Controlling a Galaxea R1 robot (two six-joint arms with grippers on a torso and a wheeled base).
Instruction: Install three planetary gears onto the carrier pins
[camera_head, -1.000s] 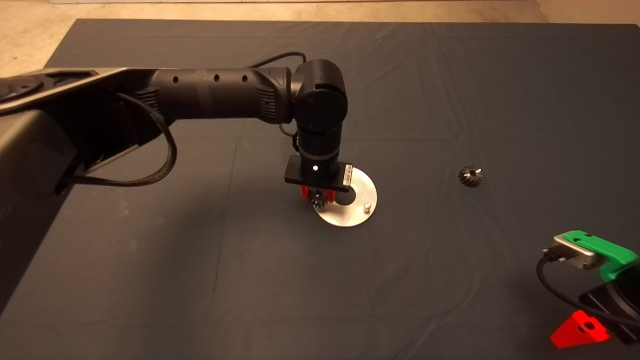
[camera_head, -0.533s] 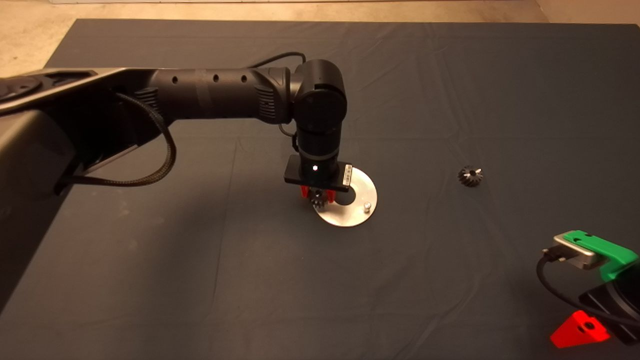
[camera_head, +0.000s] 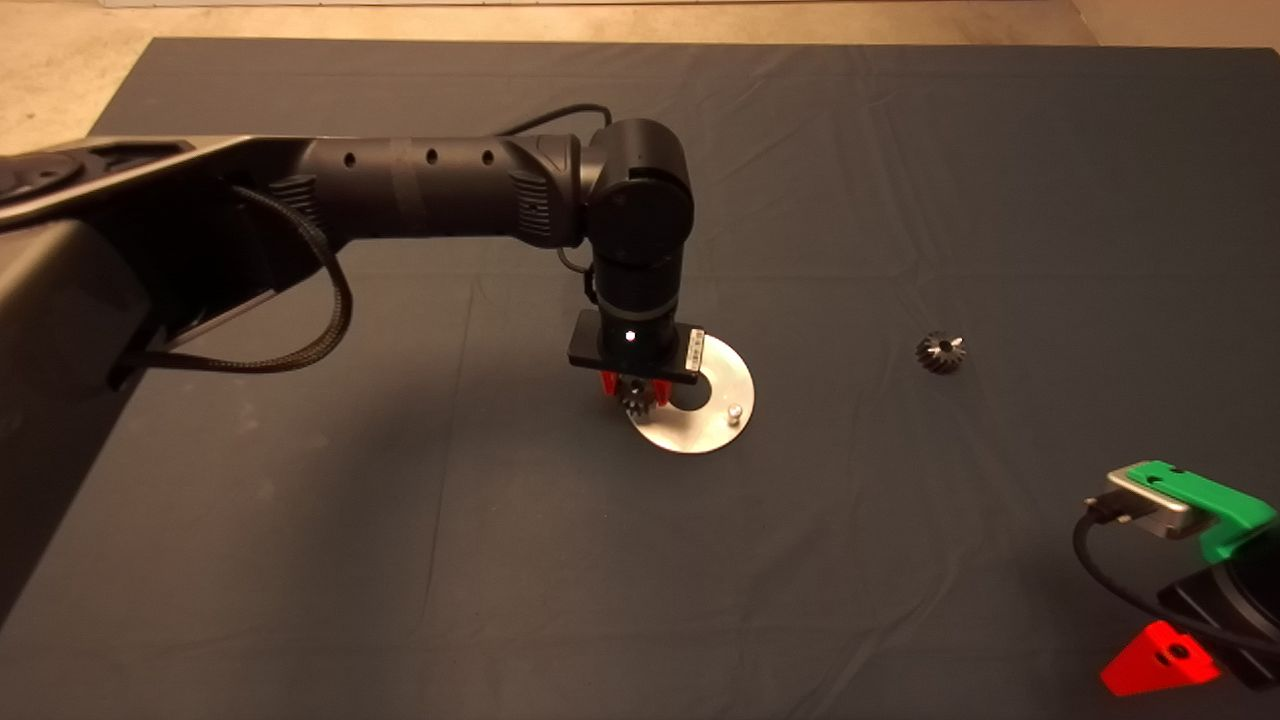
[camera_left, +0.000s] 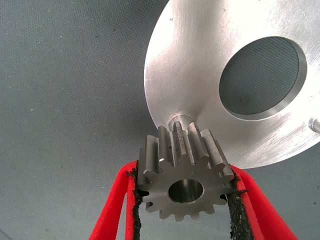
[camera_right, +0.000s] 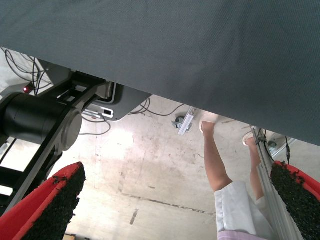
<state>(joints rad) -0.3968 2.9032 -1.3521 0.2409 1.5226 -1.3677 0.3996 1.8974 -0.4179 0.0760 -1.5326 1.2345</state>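
Note:
My left gripper (camera_head: 637, 397) hangs over the near-left rim of the shiny round disc (camera_head: 700, 430), shut on a silver-grey planetary gear (camera_head: 636, 404). In the left wrist view the gear (camera_left: 185, 181) sits between the black pads (camera_left: 234, 210), just above one carrier pin (camera_left: 179, 120) on the disc (camera_left: 200, 65). I cannot tell if gear and pin touch. A second pin (camera_head: 735, 411) stands bare and also shows in the left wrist view (camera_left: 314, 124). Another gear (camera_head: 940, 352) lies on the mat to the right. The third gear and third pin are out of view.
My right gripper (camera_head: 1160, 662) is parked at the mat's lower right edge, open and empty (camera_right: 177, 172). Its wrist view shows the floor past the mat's edge, a person's legs (camera_right: 220, 170) and a black machine base (camera_right: 40, 125).
The left gripper with the gear has barely shifted over the disc. Nothing else has moved.

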